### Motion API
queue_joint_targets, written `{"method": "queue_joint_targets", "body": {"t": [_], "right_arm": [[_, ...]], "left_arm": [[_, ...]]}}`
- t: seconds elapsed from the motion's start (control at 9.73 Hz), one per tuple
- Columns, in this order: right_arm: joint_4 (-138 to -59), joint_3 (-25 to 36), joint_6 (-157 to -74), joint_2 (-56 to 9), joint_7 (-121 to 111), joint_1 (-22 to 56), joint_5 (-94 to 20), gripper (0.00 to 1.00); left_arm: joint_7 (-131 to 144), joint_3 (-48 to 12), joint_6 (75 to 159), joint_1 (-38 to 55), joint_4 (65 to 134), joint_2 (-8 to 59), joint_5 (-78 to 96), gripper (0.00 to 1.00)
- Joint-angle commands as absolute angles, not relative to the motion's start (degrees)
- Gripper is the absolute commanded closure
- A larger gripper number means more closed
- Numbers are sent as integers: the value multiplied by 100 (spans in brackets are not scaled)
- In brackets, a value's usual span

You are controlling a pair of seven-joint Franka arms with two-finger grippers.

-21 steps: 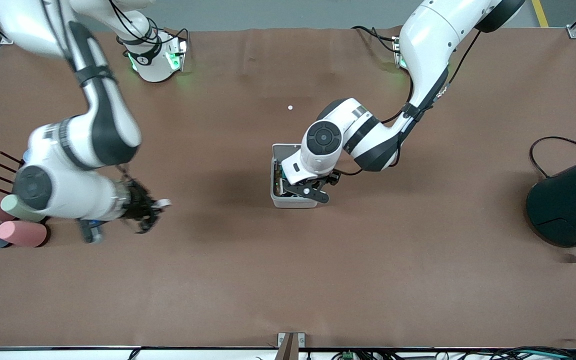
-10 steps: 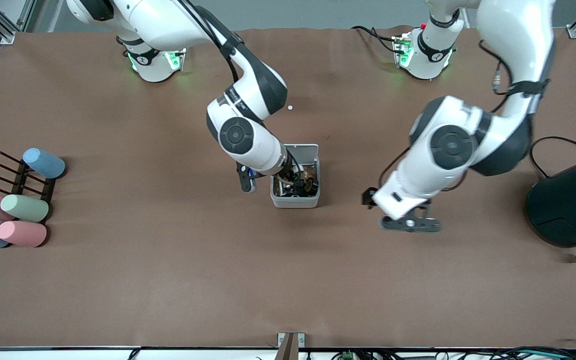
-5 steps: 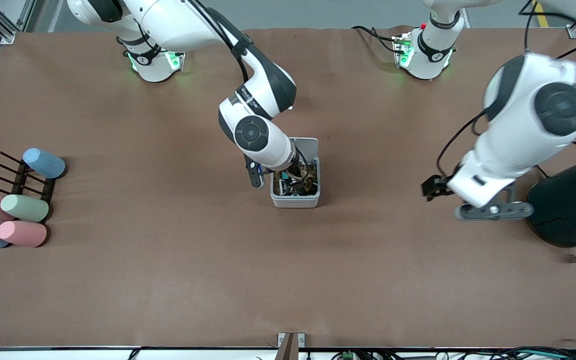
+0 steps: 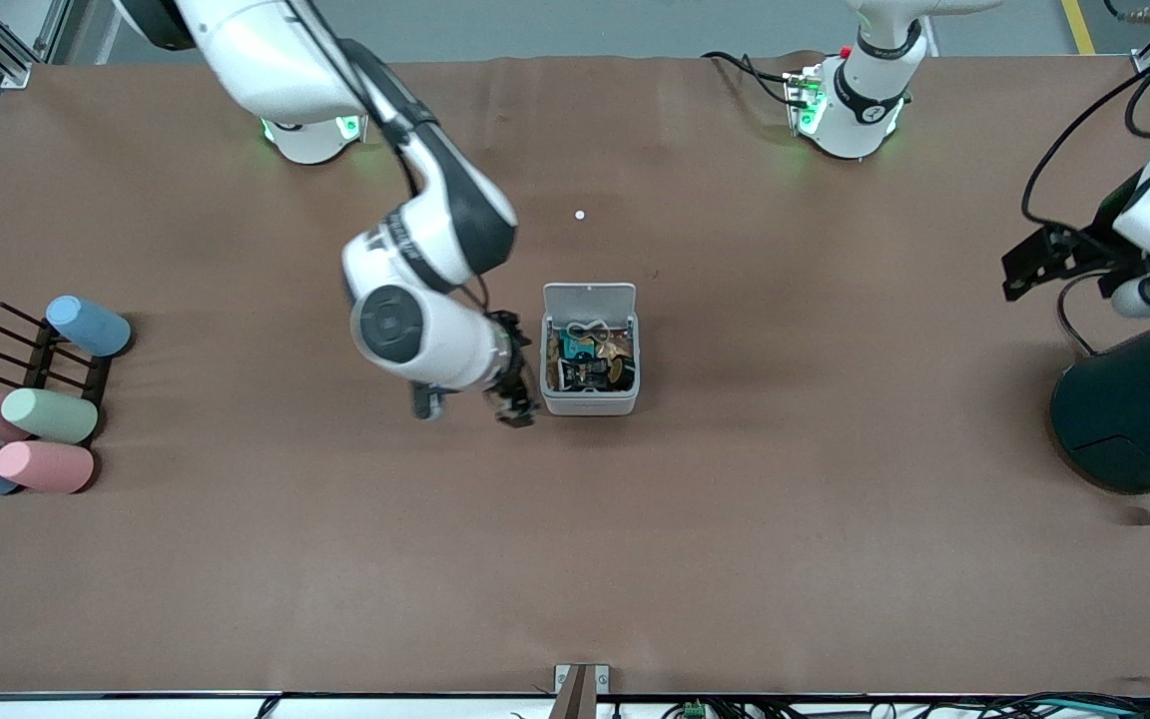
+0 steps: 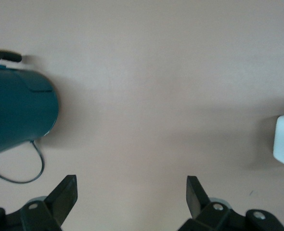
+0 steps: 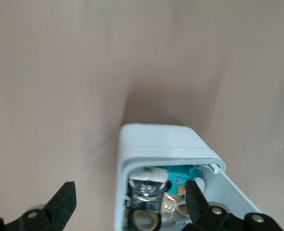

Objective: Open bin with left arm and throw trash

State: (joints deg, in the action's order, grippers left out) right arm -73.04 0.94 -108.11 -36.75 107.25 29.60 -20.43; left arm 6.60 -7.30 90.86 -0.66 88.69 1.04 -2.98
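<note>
The white-grey bin (image 4: pixel 590 403) stands mid-table with its lid (image 4: pixel 590 298) up. Inside lie the white twisted piece (image 4: pixel 585 328), the dark wrapper (image 4: pixel 580 371) and the tape ring (image 4: pixel 621 372). My right gripper (image 4: pixel 515 401) is open and empty, well above the table beside the bin toward the right arm's end. Its wrist view shows the bin (image 6: pixel 156 142), the wrapper (image 6: pixel 144 190) and the tape ring (image 6: pixel 144 221) between the open right gripper (image 6: pixel 128 204). My left gripper (image 4: pixel 1149 300) hangs over the table by the teal cylinder, and the open left gripper (image 5: pixel 131 192) is empty.
A large dark teal cylinder (image 4: pixel 1144 409) with a cable stands at the left arm's end, also in the left wrist view (image 5: pixel 17 115). Several pastel cylinders (image 4: pixel 36 414) and a dark rack (image 4: pixel 36 355) sit at the right arm's end. A tiny white dot (image 4: pixel 580 215) lies farther back than the bin.
My right gripper carried the white piece to the bin, let it go inside and drew back beside it. My left arm left the bin and swung to the teal cylinder. The lid stays up.
</note>
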Motion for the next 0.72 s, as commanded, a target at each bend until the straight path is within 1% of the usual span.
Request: {"method": "queue_joint_targets", "body": {"t": [0.0,0.1,0.21,0.31,0.41,0.62], "right_arm": [[-7356,9,-10067,-2948,9955,2131,-1944,0],[-7400,17,-9254,-2675,8992,1614,-1855,0],[-7409,26,-8611,-2411,7773,1226,-1698,0],[-7444,26,-8152,-2165,6978,761,-1566,0],[-7479,26,-7826,-1866,6039,486,-1338,0],[-7488,18,-6939,-1085,4403,-120,-925,0]], "left_arm": [[686,-633,9246,79,9307,-359,-194,0],[668,-633,9316,149,9282,-378,-185,0],[677,-694,9064,184,9246,-395,-185,0],[781,-703,8948,211,9098,-317,-150,0],[782,-703,8939,194,9079,-299,-80,0],[721,-703,8947,176,9070,-290,-79,0]]}}
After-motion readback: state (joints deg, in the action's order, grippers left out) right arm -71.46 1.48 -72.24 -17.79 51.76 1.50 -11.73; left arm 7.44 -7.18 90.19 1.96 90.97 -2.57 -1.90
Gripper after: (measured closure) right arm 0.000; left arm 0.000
